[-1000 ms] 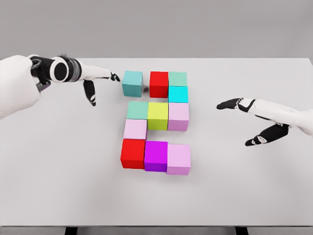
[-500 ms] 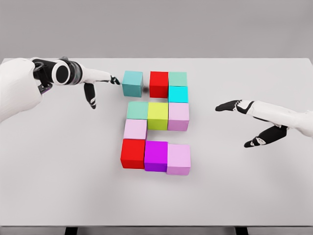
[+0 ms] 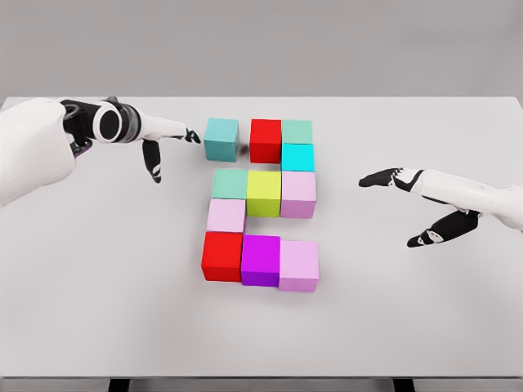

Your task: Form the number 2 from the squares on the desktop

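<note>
Coloured cubes lie on the white table in a 2-like layout. A teal cube stands at the top left, a small gap apart from the red cube of the top row, which continues with a green cube, with a cyan cube below it. The middle row has green, yellow and pink cubes. Below come a pink cube, then red, magenta and pink. My left hand is open, its fingertip just left of the teal cube. At the right, my open right hand hovers apart from the cubes.
The left arm has shifted slightly forward and its fingertip stays beside the teal cube. The right hand has drifted a little left and down. The cubes have not visibly moved.
</note>
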